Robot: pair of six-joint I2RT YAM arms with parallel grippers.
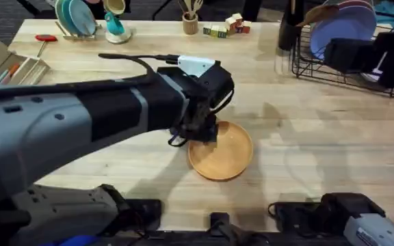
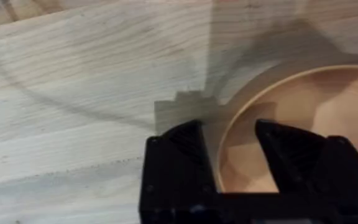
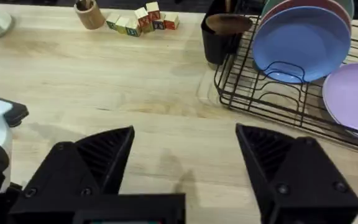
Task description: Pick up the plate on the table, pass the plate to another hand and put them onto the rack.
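Here the left gripper [image 2: 229, 146] straddles the plate [image 1: 226, 154] rim, fingers parted, ungripped.

No text, label, brand, number or sign can be read in any view. The small wooden blocks [image 3: 143, 18], at about 12 o'clock on the table [image 1: 306, 143] in the overhead view, carry coloured faces with marks that may be letters, but these are too small and blurred to make out.

Robot lab: arms, staged tabletop [image 1: 306, 137]
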